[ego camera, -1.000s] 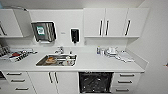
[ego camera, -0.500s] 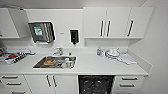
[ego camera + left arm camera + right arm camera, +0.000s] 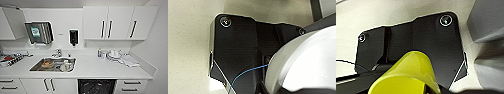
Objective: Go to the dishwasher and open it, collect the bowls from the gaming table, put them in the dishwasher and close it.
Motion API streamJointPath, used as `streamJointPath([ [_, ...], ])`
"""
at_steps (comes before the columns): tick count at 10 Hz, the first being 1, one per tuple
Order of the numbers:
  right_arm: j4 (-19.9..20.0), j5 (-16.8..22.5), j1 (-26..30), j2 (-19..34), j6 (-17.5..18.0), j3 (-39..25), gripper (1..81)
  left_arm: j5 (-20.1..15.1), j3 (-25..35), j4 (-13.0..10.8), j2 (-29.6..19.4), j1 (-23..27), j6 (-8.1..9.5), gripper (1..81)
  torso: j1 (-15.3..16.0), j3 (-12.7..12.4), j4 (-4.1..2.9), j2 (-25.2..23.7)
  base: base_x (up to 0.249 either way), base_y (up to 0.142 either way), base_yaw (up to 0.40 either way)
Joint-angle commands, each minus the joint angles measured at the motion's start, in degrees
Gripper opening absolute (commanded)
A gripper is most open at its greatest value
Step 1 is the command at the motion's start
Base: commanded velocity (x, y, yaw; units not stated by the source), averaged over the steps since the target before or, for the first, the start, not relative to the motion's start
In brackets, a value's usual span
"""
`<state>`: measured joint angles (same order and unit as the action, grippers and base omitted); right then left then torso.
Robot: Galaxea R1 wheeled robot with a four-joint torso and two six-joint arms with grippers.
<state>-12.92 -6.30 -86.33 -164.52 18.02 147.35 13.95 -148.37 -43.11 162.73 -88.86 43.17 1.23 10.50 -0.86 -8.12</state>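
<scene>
1. two bowls appear close to the wrist cameras: a white bowl (image 3: 308,60) looms large in the left wrist view and a yellow-green bowl (image 3: 408,75) in the right wrist view. each seems carried by its own arm, but the fingers are not visible, so whether either pincer is open, closed or gripping cannot be told.
2. the dishwasher (image 3: 97,86) sits under the counter (image 3: 100,68), just to the side of the sink (image 3: 53,64) and between white cabinet doors and a stack of drawers (image 3: 130,86). its opening shows a dark racked interior, so it is judged to be already open.
3. on the counter stand a stack of white dishes (image 3: 113,54) and folded cloths (image 3: 128,60); the sink holds several items. on the wall above hang a paper towel dispenser (image 3: 39,32) and a dark soap dispenser (image 3: 73,37).
4. step in hand, as a judgement: the bowls look collected and the robot faces the dishwasher, so the loading step is at hand.
5. the next move calls for bringing a bowl low to the open rack and setting it between the rack's prongs without striking the counter edge.
</scene>
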Motion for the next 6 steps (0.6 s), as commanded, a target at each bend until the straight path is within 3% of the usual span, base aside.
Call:
streamJointPath([
  [1, -0.3, 2.6, 2.7, 0.5, -0.1, 0.0, 1.0, -1.0, 0.2, -0.4, -0.8, 2.0, -0.28, 1.0, 0.0, 0.0, 0.0, 0.0, 0.15, 0.0, 0.0],
  [6, -0.3, 2.5, 2.7, 0.5, -0.1, 0.3, 1.0, -0.9, 0.3, -0.4, -0.8, 1.8, -0.28, 1.0, 0.0, 0.0, 0.0, 0.0, 0.13, 0.0, 0.0],
])
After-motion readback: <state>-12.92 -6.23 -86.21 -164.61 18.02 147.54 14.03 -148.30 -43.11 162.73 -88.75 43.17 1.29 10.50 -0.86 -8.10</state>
